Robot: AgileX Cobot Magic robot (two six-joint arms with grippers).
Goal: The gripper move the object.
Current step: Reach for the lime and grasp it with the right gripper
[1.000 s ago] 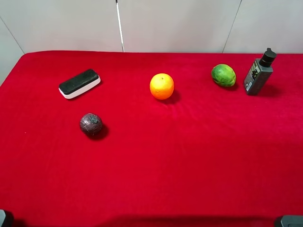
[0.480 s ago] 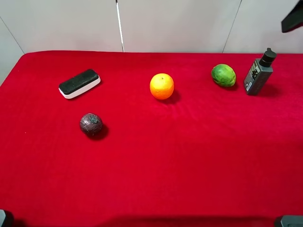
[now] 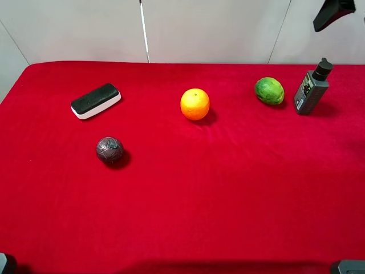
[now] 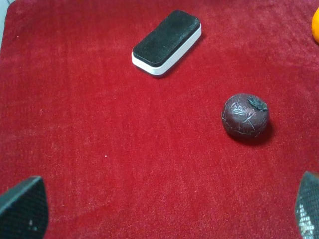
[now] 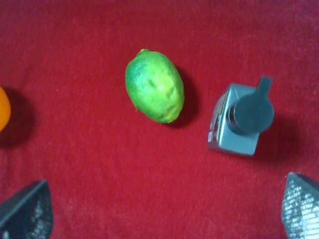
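The green fruit [image 3: 269, 90] lies on the red cloth at the far right, between the orange [image 3: 195, 104] and a grey bottle [image 3: 312, 88]. The right wrist view looks straight down on the fruit [image 5: 154, 93], with the bottle [image 5: 241, 119] close beside it. My right gripper [image 5: 162, 211] is open and empty, high above the fruit, its fingertips [image 5: 25, 211] showing at the frame's corners. A dark part of the right arm [image 3: 333, 12] shows at the top right of the high view. My left gripper [image 4: 164, 209] is open and empty above the left side.
A dark purplish-brown ball [image 3: 109, 149] lies front left; it shows in the left wrist view [image 4: 245, 115]. A black and white eraser [image 3: 96, 100] lies at the back left. The red table [image 3: 228, 188] ends at a white wall behind.
The right arm's dark end has come into the high view at the top right and moved left. The fruits, bottle, ball and eraser have not moved.
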